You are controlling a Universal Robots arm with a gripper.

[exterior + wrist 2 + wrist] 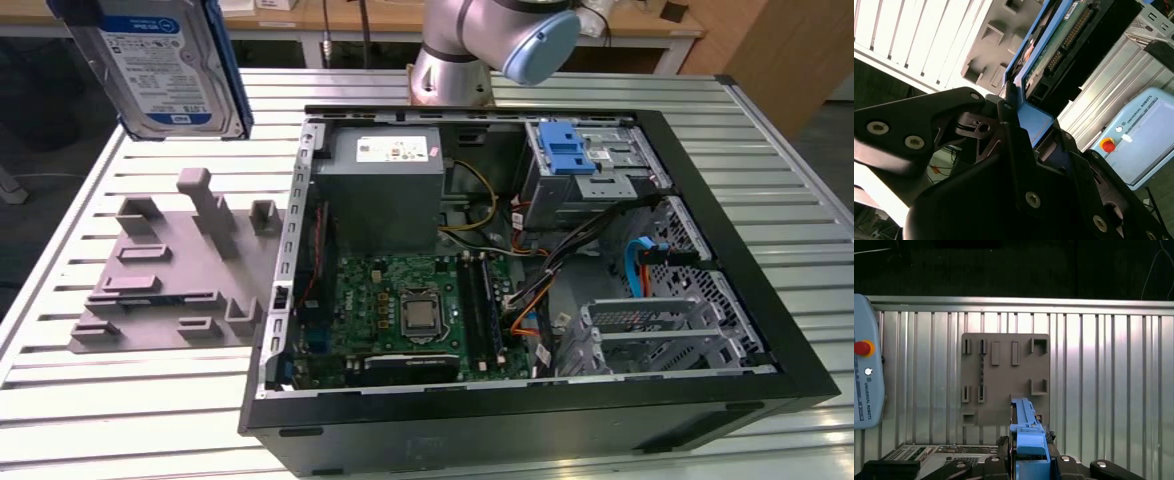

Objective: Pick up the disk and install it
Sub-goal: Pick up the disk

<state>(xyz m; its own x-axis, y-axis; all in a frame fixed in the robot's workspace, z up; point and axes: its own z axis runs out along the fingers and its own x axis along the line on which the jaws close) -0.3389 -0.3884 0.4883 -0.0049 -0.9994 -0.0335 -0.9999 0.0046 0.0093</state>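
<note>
Disk held aloft, clamped by its blue end tab.
The gripper (1031, 125) is closed on the carrier tab of the disk (167, 65), which hangs upright, its long axis running straight out from the jaws and down toward the grey holder plate (167, 265). It sits off the exterior view's left of the open computer case (534, 415), well apart from the blue-latched drive cage (587, 165) inside that case.

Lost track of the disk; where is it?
The disk, gripped by the tool, hangs at the exterior view's upper left, above the grey fixture.
</note>
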